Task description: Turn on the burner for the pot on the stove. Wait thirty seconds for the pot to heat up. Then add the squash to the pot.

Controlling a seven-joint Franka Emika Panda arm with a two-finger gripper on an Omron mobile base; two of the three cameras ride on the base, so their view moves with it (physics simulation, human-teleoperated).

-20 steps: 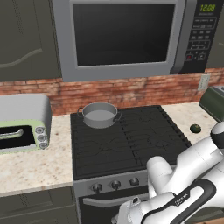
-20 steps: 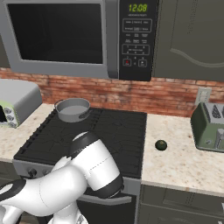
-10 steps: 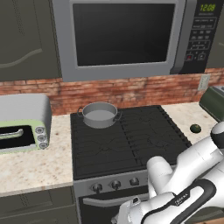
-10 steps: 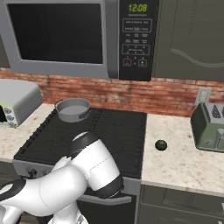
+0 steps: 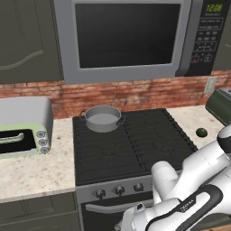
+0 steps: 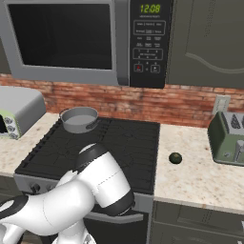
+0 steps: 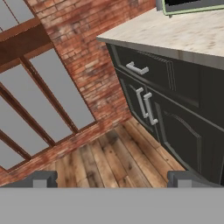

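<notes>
Hand view looks out past the gripper (image 7: 112,178) at a wood plank floor (image 7: 118,159), a brick wall with tall windows (image 7: 39,100), and dark lower cabinets (image 7: 170,113) under a speckled counter edge. The two finger tips (image 7: 41,178) stand wide apart with nothing between them, so the jaws are released and hold nothing.

None of the task's things lie between or near the jaws; they sit up on the stove and the counter, well apart from where the hand points. From the left base view, the pot (image 5: 102,118) sits on the back left burner (image 5: 103,127) of the stove (image 5: 135,149); I cannot make out a flame under it. The squash (image 5: 201,132) lies on the counter (image 5: 191,119) just beside the stove's right edge, apart from the pot. A pale-green toaster oven (image 5: 22,128) stands left of the stove, a microwave (image 5: 131,38) hangs above, and a green toaster (image 6: 228,137) is at the far right.
</notes>
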